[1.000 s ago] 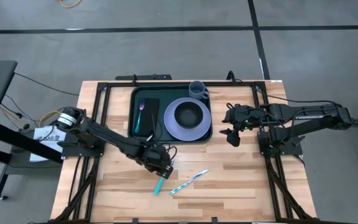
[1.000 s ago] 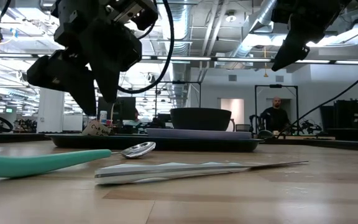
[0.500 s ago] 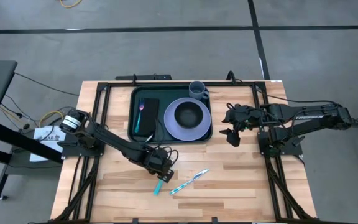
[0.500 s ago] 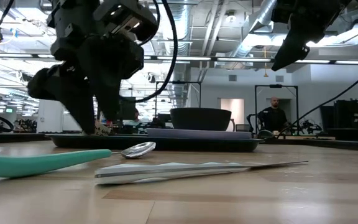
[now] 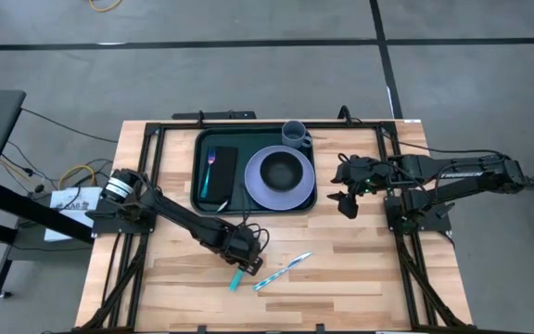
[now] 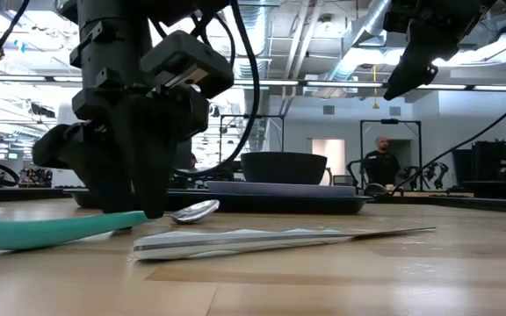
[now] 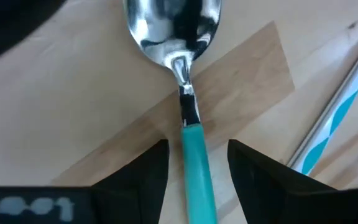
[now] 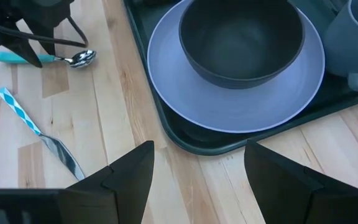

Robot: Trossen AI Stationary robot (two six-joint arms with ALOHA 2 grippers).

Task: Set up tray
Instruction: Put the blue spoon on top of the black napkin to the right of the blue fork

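Note:
The dark green tray [image 5: 248,139] lies at the table's far middle. It holds a lilac plate [image 5: 260,190] with a dark bowl [image 5: 284,170], a grey cup [image 5: 295,133], and a black napkin [image 5: 221,181] with a fork [image 5: 209,167] on it. A teal-handled spoon [image 5: 238,276] and a knife [image 5: 281,271] with a blue-and-white striped handle lie flat on the wood near the table's near edge. My left gripper [image 7: 197,155] is open and low over the spoon. Its fingers stand on either side of the teal handle [image 7: 196,168], just behind the neck, with a gap on each side. My right gripper [image 5: 346,199] waits open, raised, right of the tray.
The knife [image 7: 340,106] lies close beside the spoon, on its right in the high view. Bare wood surrounds both utensils. In the low view a person [image 6: 380,162] stands far off in the room behind the table.
My left gripper has come almost straight down, from above and beside the spoon's handle to the table surface with its fingers either side of the handle. The spoon and the knife have not moved.

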